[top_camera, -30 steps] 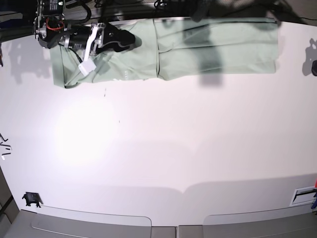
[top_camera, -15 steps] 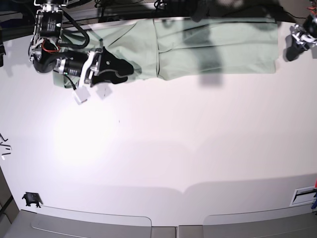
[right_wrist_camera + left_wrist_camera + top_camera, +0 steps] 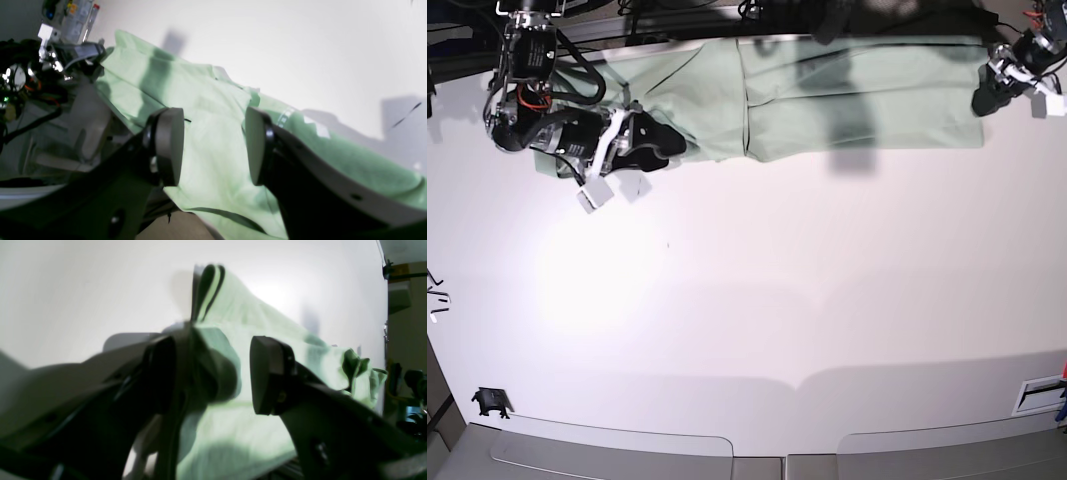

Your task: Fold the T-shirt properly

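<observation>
The pale mint-green T-shirt lies flat along the table's far edge, with a vertical fold line near its middle. My right gripper is at the shirt's lower left edge. In the right wrist view the right gripper is open, with its jaws over the cloth. My left gripper is at the shirt's right end. In the left wrist view the left gripper is open, with a folded edge of the shirt lying between the jaws, against one finger.
White tags hang from the right arm onto the white table. A small black part sits at the front left and a white slot at the front right. Dark equipment lines the far edge.
My right gripper moved from on top of the shirt down to its lower left edge. My left gripper came in from the right side to the shirt's right end.
</observation>
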`<control>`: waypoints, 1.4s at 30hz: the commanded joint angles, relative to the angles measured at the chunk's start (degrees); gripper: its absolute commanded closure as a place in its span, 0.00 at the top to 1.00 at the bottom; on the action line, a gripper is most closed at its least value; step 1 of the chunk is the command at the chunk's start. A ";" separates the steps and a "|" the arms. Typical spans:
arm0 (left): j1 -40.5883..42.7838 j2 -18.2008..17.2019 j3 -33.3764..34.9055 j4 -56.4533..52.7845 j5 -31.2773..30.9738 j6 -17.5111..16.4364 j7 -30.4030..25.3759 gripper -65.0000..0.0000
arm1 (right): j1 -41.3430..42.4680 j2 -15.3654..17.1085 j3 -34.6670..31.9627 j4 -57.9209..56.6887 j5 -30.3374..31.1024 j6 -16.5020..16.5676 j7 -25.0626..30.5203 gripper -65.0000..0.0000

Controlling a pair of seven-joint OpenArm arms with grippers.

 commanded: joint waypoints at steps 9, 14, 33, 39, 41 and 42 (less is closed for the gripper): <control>2.91 -0.83 -0.11 0.63 -3.17 -0.28 1.90 0.51 | 0.63 0.76 0.31 1.03 1.46 0.32 1.66 0.43; 2.93 -0.85 3.74 0.63 -3.15 -0.28 1.90 0.51 | 0.63 0.76 0.31 1.03 1.46 0.32 1.75 0.43; 2.91 -1.01 8.28 0.74 -8.44 -0.28 0.13 0.00 | 0.63 0.76 0.31 1.03 -0.37 0.32 2.12 0.43; 2.93 -1.01 8.28 5.14 -9.33 -0.28 1.73 0.00 | 0.61 0.76 0.31 1.03 -13.07 0.13 7.28 0.43; 3.08 -0.98 8.28 8.39 -11.04 -0.28 3.26 0.00 | 0.63 0.79 0.31 1.03 -19.34 -2.91 9.51 0.43; 3.08 -0.96 8.28 10.23 -12.35 -0.28 4.85 0.00 | 0.63 0.79 0.31 1.03 -22.53 -4.39 10.58 0.43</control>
